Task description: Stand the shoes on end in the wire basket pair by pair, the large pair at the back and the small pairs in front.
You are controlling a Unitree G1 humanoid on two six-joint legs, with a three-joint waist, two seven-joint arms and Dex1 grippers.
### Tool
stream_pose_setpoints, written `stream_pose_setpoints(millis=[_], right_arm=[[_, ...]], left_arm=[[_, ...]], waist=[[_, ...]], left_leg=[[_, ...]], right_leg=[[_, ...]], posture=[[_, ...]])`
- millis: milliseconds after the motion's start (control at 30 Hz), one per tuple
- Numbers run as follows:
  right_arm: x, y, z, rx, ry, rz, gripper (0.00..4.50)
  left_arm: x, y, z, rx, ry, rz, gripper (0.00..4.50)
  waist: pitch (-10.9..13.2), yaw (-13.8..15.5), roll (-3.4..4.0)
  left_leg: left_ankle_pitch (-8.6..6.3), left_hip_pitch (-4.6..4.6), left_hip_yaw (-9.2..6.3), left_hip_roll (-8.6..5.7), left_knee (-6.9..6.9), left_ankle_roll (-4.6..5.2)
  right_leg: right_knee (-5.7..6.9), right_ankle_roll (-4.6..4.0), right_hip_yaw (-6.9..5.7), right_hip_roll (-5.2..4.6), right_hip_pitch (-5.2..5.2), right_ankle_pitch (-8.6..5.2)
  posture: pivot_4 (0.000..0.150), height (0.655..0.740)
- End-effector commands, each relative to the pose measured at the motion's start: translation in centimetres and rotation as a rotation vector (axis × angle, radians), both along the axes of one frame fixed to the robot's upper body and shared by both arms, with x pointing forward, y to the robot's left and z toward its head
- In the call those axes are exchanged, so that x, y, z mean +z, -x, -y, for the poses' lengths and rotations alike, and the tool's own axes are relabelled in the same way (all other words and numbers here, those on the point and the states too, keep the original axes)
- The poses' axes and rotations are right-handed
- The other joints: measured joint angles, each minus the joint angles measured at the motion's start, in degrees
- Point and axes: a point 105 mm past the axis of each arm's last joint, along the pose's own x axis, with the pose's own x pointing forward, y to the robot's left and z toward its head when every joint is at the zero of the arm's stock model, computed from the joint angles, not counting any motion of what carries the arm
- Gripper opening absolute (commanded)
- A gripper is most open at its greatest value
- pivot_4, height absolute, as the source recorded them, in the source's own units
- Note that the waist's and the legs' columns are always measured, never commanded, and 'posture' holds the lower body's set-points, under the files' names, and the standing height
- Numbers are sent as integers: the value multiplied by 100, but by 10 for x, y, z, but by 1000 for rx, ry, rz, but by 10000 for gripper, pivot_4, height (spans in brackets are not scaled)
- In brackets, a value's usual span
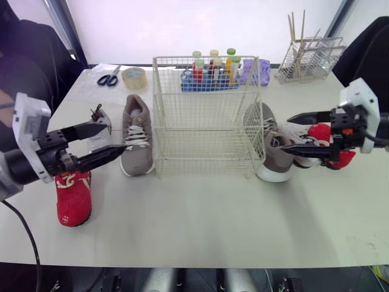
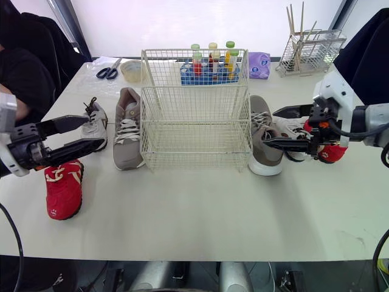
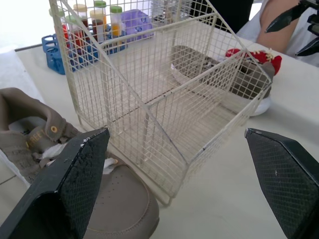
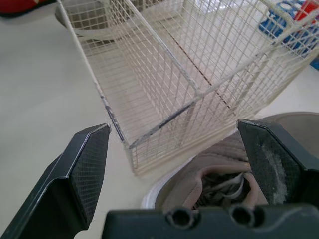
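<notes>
Left gripper (image 1: 115, 137): gaping wide, hovering just beyond the red shoe (image 1: 73, 198) at near left.
Right gripper (image 1: 284, 132): fingers wide open, hovering by the right taupe shoe (image 1: 276, 155).
Left taupe shoe (image 1: 137, 134): lying flat just left of the wire basket (image 1: 206, 121).
Wire basket: standing mid-table between both taupe shoes.

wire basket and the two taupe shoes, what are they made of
The wire basket is likely metal wire with a matte cream coating, going by the thin even-coloured grid. The left taupe shoe has a matte upper, perhaps suede or synthetic leather, and white laces. The right taupe shoe shows a pale, rubbery-looking sole.
</notes>
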Motion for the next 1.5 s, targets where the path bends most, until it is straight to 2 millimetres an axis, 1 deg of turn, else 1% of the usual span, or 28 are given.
stream_pose_setpoints(millis=[33, 100, 167, 267, 333, 367, 433, 567, 733, 867, 1033, 1333, 1367, 1433, 1467, 1500], right_arm=[[11, -5, 6, -148, -4, 90, 44295], [8, -9, 13, -288, -31, 89, 44295], [3, -8, 18, -412, -70, 71, 44295], [-11, 7, 18, -570, -99, 80, 44295], [-17, 17, 15, -630, -129, 86, 44295], [-21, 22, 13, -671, -173, 81, 44295], [-25, 27, 10, -730, -225, 98, 44295], [-36, 21, 8, -856, -314, 109, 44295], [-53, 10, 2, -921, -375, 86, 44295], [-72, 2, -1, -952, -366, 58, 44295], [-90, -1, 0, -960, -347, 18, 44295], [-101, -11, -5, -953, -401, 9, 44295], [-103, -12, -5, -955, -406, 5, 42028], [-107, -13, -6, -961, -412, 1, 36084], [-108, -13, -6, -963, -413, 1, 30674], [-108, -13, -6, -965, -417, 2, 26766]], left_arm=[[8, -2, 8, -50, 0, 33, 45000], [7, -7, 11, -78, 7, 27, 45000], [5, -12, 13, -102, 11, 25, 45000], [1, -21, 20, -158, 31, 20, 45000], [-2, -26, 23, -183, 32, 19, 45000], [-3, -29, 25, -198, 32, 20, 45000], [-3, -34, 29, -225, 37, 23, 45000], [-3, -39, 35, -258, 24, 31, 45000], [-1, -42, 37, -267, 18, 44, 45000], [0, -41, 37, -253, 14, 59, 45000], [0, -39, 33, -222, 7, 69, 45000], [1, -37, 32, -196, 14, 82, 45000], [1, -37, 32, -194, 15, 82, 45000], [2, -38, 33, -193, 16, 85, 45000], [2, -38, 33, -193, 16, 86, 45000], [2, -38, 34, -193, 17, 87, 45000]], waist=[[0, 10, 0], [0, 10, 0], [-1, 11, -1], [-3, 18, -4], [-3, 14, -3], [-3, 5, -3], [-4, 2, -4], [-5, -6, -4], [-5, -12, -4], [-6, -11, -5], [-6, -31, -4], [-7, -28, -4], [-7, -30, -5], [-7, -37, -5], [-7, -39, -5], [-7, -42, -5]], left_leg=[[0, 0, 0, 0, 2, 0], [0, 0, 0, 0, 3, 0], [0, 0, 0, 0, 2, 0], [2, -1, -3, -1, -2, 2], [8, -1, -4, 0, -3, 9], [9, -2, -4, -1, -3, 9], [9, -1, -4, -1, 2, 10], [11, 2, -3, -1, 3, 8], [15, 2, -2, -1, 0, 5], [17, 4, -3, -2, 1, 3], [19, 4, -3, -2, 0, 2], [19, 11, -5, -2, 1, 2], [19, 11, -5, -2, 1, 2], [20, 14, -5, -2, 1, 1], [20, 15, -5, -1, 0, 1], [20, 16, -5, -2, 1, 1]], right_leg=[[1, 0, 0, 0, 1, 0], [1, 0, 0, 0, 1, 0], [2, -1, 0, 0, 0, 0], [3, 1, -1, 1, -1, 0], [4, 9, -2, 2, -2, 5], [5, 16, -2, 3, -3, 9], [8, 17, -1, 5, -1, 10], [10, 18, 0, 6, 0, 11], [11, 20, 0, 7, -1, 12], [12, 21, -1, 8, 1, 13], [15, 22, -1, 10, 0, 13], [17, 22, -2, 11, 6, 14], [17, 22, -2, 12, 6, 14], [18, 22, -2, 13, 8, 14], [18, 22, -2, 13, 9, 14], [18, 22, -2, 13, 10, 14]], posture=[[1500, 7400], [1500, 7400], [1500, 7400], [1500, 7400], [1500, 7400], [1500, 7400], [1500, 7400], [1500, 7400], [1500, 7400], [1500, 7400], [1500, 7400], [1500, 7400], [1500, 7400], [1500, 7400], [1500, 7400], [1500, 7400]])
